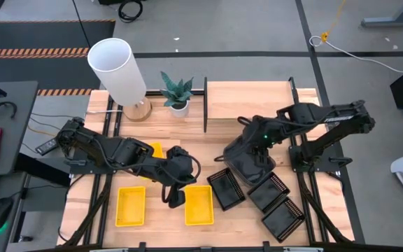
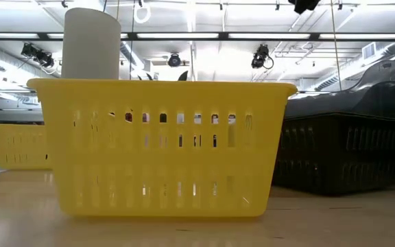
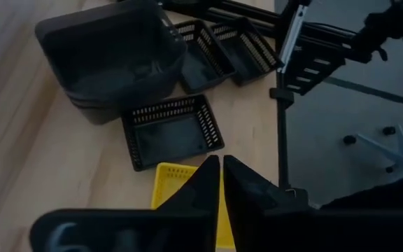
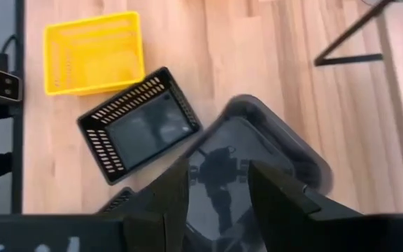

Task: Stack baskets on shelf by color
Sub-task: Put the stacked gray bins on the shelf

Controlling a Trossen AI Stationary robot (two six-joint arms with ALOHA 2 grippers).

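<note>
Right gripper [image 4: 212,192] above grey baskets [image 1: 247,159], wooden table [image 1: 159,217]

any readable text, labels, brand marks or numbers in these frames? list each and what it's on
None can be read.
Left gripper: pale marks on its dark body, too blurred to read.
Right gripper: the same kind of pale marks, also blurred.
Yellow baskets, black mesh baskets, grey baskets, shelf, white lamp: no label or print visible.
</note>
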